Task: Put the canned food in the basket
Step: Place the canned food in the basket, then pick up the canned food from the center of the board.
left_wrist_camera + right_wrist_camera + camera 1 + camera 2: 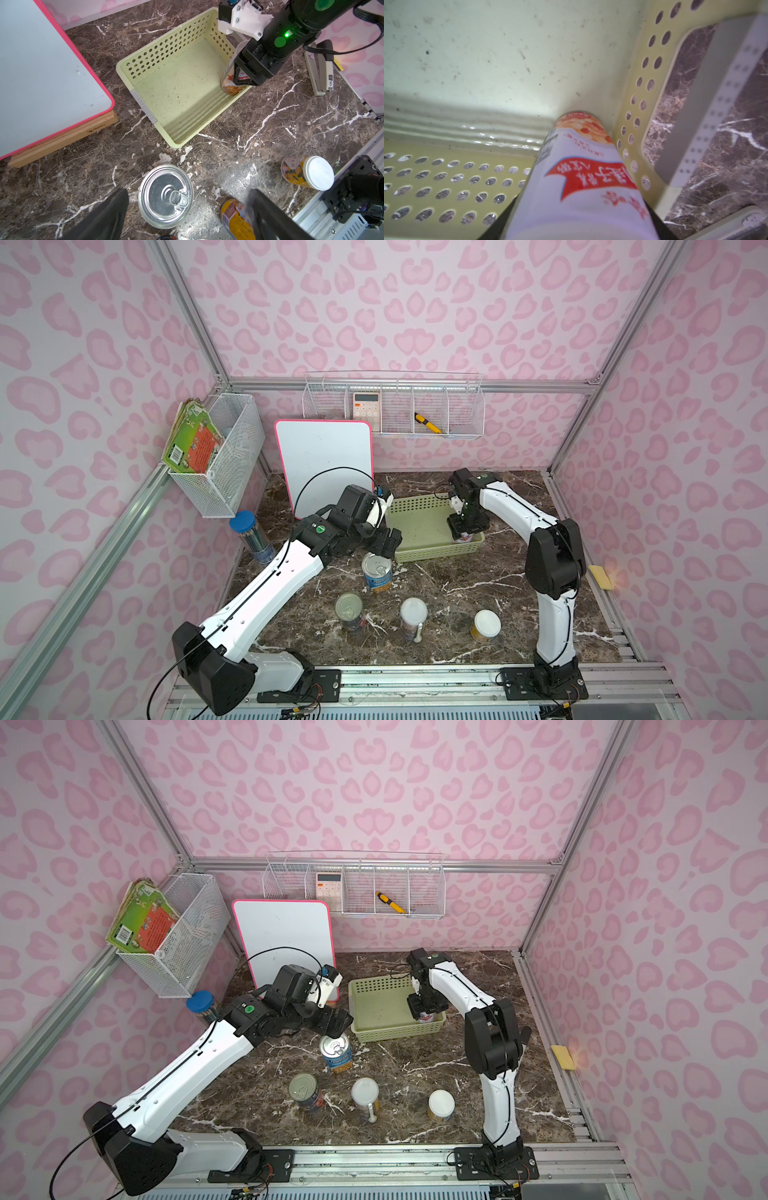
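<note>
Nearest, a dark pull-tab can (349, 611), a white-lidded can (414, 616) and an orange-labelled can (487, 625) are stood in a row. Behind them, a blue-yellow can (377, 572) is overhung by the left gripper (385, 544), spread and empty. Farther back, a red-and-white can (581, 176) is clasped by the right gripper (463, 529) in the near right corner of the green basket (415, 502).

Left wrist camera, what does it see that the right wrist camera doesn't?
Only the left wrist view: the pull-tab can, the white-lidded can, the whiteboard and the stapler. Only the right wrist view: the writing on the white-labelled can, close enough to make out. Both: that can inside a corner of the pale green basket, with the marble table around it.
</note>
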Tool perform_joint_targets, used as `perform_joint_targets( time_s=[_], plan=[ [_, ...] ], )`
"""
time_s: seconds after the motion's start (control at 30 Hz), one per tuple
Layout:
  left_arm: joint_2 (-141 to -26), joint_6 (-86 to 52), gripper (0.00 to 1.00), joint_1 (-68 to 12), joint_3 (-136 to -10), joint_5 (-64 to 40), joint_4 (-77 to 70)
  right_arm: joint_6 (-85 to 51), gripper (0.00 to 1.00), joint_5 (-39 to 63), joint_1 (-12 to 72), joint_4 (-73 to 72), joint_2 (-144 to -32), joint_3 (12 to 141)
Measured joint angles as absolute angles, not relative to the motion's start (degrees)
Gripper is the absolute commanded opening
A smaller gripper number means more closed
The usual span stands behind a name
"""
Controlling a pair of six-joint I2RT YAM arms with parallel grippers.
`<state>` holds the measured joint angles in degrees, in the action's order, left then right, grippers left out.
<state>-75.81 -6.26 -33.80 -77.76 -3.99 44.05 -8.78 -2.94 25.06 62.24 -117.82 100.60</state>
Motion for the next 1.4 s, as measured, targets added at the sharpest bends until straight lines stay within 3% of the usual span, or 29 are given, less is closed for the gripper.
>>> perform_joint_targets(
  time_s=[0.2, 0.43, 0.57, 0.8, 1.4],
  plan=[
    [-74.32, -7.11, 0.97, -35.16, -77.76, -4.89, 45.67, -9.21, 0.67, -2.28, 24.91, 59.46, -115.85, 97.51],
    [-70.70, -5.76, 0.99, -39.99, -78.70, -5.19, 51.07, -9.41, 0.77, 2.00, 23.75, 57.10, -112.27, 97.08],
    [-69.80, -5.85, 0.99, -43.13, -80.18, -6.94, 57.78, -9.61, 0.99, 4.86, 22.65, 54.85, -109.97, 97.27],
    [-75.16, -10.37, 0.99, -52.07, -82.08, -8.49, 63.94, -9.41, 0.99, 8.36, 21.17, 52.25, -107.44, 96.66],
    [-97.71, -22.59, 0.96, -60.36, -90.08, -9.08, 72.36, -9.82, 0.99, 9.23, 21.47, 50.02, -93.01, 93.30]
  ],
)
